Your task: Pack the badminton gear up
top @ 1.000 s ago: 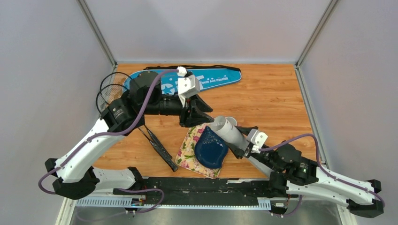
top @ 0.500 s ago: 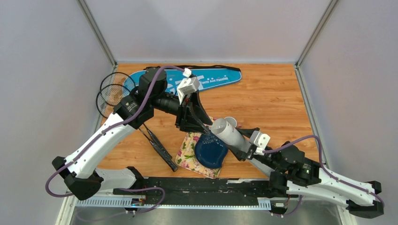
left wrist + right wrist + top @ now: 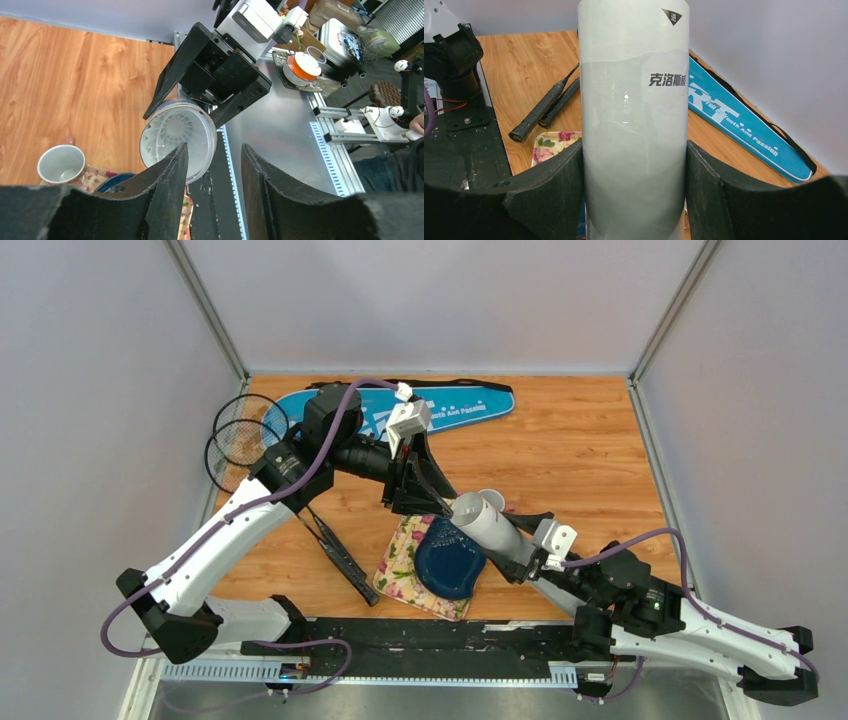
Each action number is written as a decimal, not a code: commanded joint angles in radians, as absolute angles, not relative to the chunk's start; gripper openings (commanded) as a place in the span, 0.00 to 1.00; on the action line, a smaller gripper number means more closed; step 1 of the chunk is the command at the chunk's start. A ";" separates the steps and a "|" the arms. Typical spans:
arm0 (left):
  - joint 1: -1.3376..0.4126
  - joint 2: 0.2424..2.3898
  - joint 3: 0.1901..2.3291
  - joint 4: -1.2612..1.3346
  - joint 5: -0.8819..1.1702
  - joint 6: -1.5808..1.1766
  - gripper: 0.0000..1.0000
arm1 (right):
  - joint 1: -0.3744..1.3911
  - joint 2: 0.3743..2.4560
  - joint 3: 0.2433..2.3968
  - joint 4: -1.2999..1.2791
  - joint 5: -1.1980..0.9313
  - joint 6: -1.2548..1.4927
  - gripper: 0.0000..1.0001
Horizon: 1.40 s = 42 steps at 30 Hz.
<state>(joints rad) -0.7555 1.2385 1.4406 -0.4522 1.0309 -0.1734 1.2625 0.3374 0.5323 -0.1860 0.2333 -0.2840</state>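
Observation:
My right gripper point(image 3: 508, 546) point(image 3: 634, 150) is shut on the long white tube point(image 3: 488, 525) point(image 3: 633, 115) and holds it tilted above the dark blue plate. The tube's open mouth point(image 3: 177, 139) faces my left gripper point(image 3: 428, 500) point(image 3: 214, 150), which is open and empty just in front of it. A white feather shuttlecock point(image 3: 175, 131) sits inside the tube. Two black rackets point(image 3: 240, 435) lie at the left, their handles point(image 3: 544, 107) on the wood. The blue "SPORT" bag point(image 3: 455, 408) point(image 3: 744, 125) lies at the back.
A dark blue plate point(image 3: 448, 562) rests on a floral cloth point(image 3: 402, 562) under the tube. A small white cup point(image 3: 491, 498) point(image 3: 61, 164) stands beside the tube's mouth. Grey walls close in the wooden table point(image 3: 580, 450) on three sides.
My left arm has turned its wrist and lowered its open gripper a little at the tube's mouth. The right arm with the tube has shifted slightly.

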 commanded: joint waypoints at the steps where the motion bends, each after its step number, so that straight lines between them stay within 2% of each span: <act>1: -0.750 1.235 1.445 -0.428 1.043 -0.166 0.51 | 1.262 0.324 0.586 -0.152 0.230 -0.284 0.21; 8: -0.752 1.239 1.436 -0.462 1.114 -0.143 0.44 | 1.264 0.330 0.586 -0.149 0.235 -0.284 0.21; 20: -0.752 1.266 1.453 -0.486 1.080 -0.127 0.48 | 1.264 0.339 0.586 -0.147 0.233 -0.284 0.21; 22: -0.752 1.267 1.453 -0.488 1.089 -0.129 0.42 | 1.266 0.339 0.586 -0.144 0.238 -0.284 0.21; 28: -0.761 1.259 1.448 -0.509 1.085 -0.109 0.37 | 1.264 0.344 0.584 -0.138 0.244 -0.287 0.21; 36: -0.782 1.282 1.474 -0.557 1.088 -0.080 0.34 | 1.264 0.351 0.588 -0.137 0.244 -0.287 0.21; 42: -0.787 1.279 1.486 -0.563 1.052 -0.083 0.24 | 1.262 0.347 0.588 -0.141 0.247 -0.285 0.20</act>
